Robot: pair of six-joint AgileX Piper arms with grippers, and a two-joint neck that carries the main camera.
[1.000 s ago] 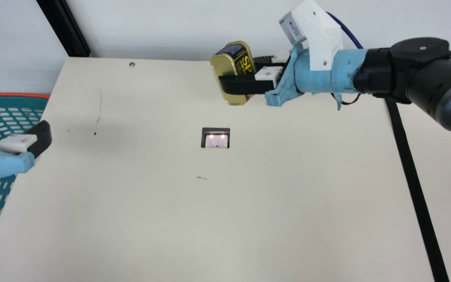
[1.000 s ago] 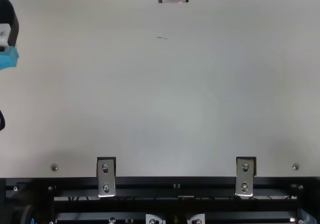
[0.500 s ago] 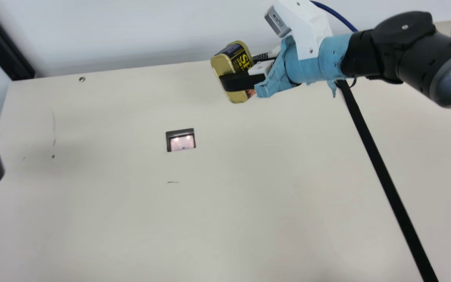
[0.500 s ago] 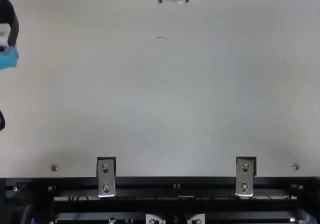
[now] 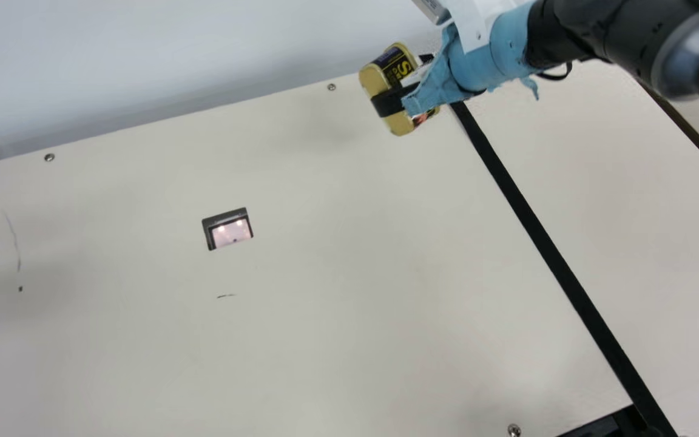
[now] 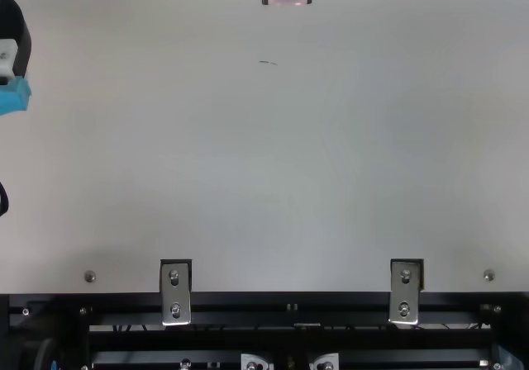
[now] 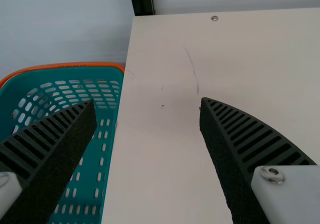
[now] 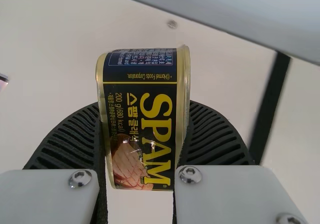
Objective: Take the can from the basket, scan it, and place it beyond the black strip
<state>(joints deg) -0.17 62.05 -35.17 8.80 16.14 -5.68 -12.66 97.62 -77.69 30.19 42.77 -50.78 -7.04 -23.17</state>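
A rounded-rectangular, gold-rimmed can of meat (image 5: 391, 62) hangs tilted in the grip of the right pincer (image 5: 393, 88), its ribbed fingers pressed to opposite sides, above the far part of a cream bench (image 5: 337, 315). In the main view, the can appears just left of the black strip (image 5: 543, 243) and well apart from the lit scanner window (image 5: 231, 233) set into the surface. At the bench's left end, the left pincer (image 6: 15, 35) stands wide, near a teal basket with an orange rim (image 7: 85, 64).
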